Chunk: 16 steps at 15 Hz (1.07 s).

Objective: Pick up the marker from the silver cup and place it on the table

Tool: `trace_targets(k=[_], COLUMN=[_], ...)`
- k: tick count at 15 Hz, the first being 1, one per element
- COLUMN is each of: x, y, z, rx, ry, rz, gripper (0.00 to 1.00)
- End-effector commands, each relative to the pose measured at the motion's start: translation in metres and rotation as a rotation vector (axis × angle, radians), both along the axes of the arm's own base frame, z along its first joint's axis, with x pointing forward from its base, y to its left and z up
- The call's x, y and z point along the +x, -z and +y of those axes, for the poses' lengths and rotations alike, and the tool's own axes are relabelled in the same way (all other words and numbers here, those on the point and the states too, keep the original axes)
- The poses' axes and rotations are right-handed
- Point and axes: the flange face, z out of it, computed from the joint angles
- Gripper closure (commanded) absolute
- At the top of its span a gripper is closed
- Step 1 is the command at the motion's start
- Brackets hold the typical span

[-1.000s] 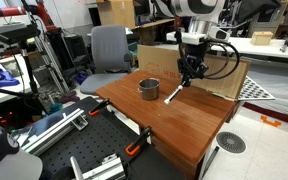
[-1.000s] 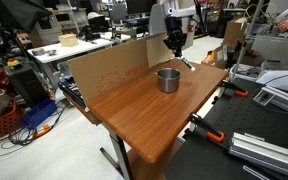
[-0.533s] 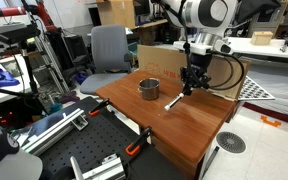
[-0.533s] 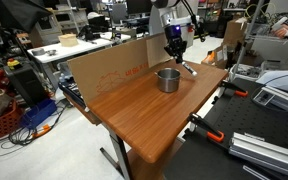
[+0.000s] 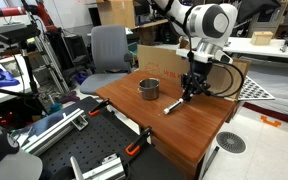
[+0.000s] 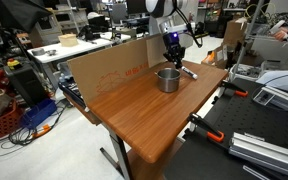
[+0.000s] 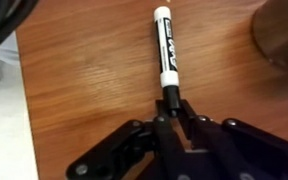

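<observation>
1. The end effector (image 5: pixel 189 90) has come down lower and has hardly moved sideways from the silver cup (image 5: pixel 149 89) — the marker (image 5: pixel 175 101) goes along with it.
2. The end effector is squeezed tight on one dark end of the marker. In the wrist view the rest of the marker (image 7: pixel 165 50) sticks out in front of it.
3. The marker is out of the silver cup. It hangs tilted beside the silver cup, over the table (image 5: pixel 199 125), with its far tip down low. I cannot tell if the tip touches the wood yet.
4. So I think the picking-up part is done. Only the putting-down part is left.
5. A second ago the marker was held higher and about as far to the side of the silver cup. Half a second ago it was part of the way down. Now it is at its lowest. The silver cup has not moved.
6. Next, I think, the end effector needs to go down a tiny bit more and then open — slowly, so the marker does not roll off.
</observation>
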Motion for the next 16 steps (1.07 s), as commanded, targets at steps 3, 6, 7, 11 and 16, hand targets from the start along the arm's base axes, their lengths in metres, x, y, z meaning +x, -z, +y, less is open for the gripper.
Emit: trace_targets(k=[3,6,7,11,16], x=[0.011,0.014,0.015,0.018,0.02], y=[0.006,0.007,0.007,0.004,-0.002], z=[-0.004,-0.004,-0.004,-0.003,-0.001], rx=[0.034,0.034,0.034,0.034,0.038], ry=[0.021,0.02,0.02,0.018,0.012], rz=[0.052,0.058,0.058,0.048,0.036], gripper=[0.48,0.27,0.2,0.0,0.0])
